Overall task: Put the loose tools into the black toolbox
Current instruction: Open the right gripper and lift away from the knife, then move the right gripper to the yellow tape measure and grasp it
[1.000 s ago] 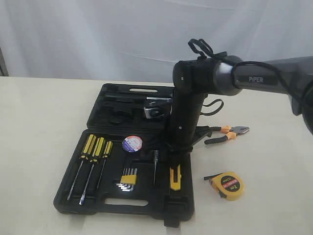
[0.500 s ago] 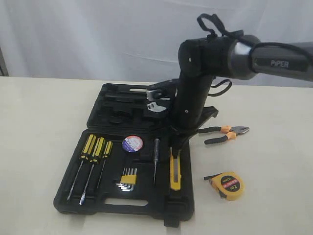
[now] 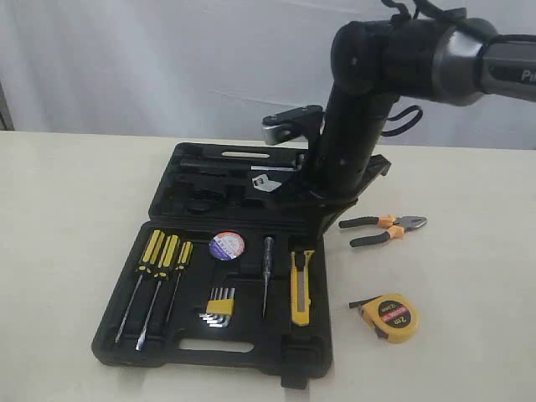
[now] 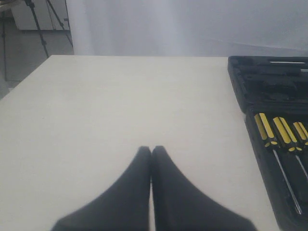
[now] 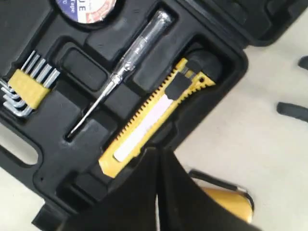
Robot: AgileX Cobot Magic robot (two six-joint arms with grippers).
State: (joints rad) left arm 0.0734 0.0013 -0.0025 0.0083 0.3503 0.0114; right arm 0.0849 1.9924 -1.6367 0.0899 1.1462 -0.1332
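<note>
The black toolbox (image 3: 276, 356) lies open on the table. The yellow-black utility knife (image 3: 301, 286) lies in a recess near its right edge. The label-topped black tape roll (image 3: 226, 245) also sits inside the box. On the table to the right lie the black-and-orange pliers (image 3: 383, 229) and the round yellow tape measure (image 3: 390, 316). My right gripper (image 5: 156, 151) is shut and empty, above the knife (image 5: 151, 120) and apart from it. The tape measure (image 5: 231, 199) shows beside its fingers. My left gripper (image 4: 151, 149) is shut, over bare table left of the toolbox (image 4: 269, 82).
Three yellow-black screwdrivers (image 3: 163, 251), a hex key set (image 3: 219, 303) and a clear-handled tester (image 3: 266, 272) lie in the box. The right arm (image 3: 356, 126) rises over the box lid. A white curtain hangs behind the table.
My right gripper has lifted up and to the right, away from the utility knife, which stays in its recess. The left gripper shows no earlier view.
</note>
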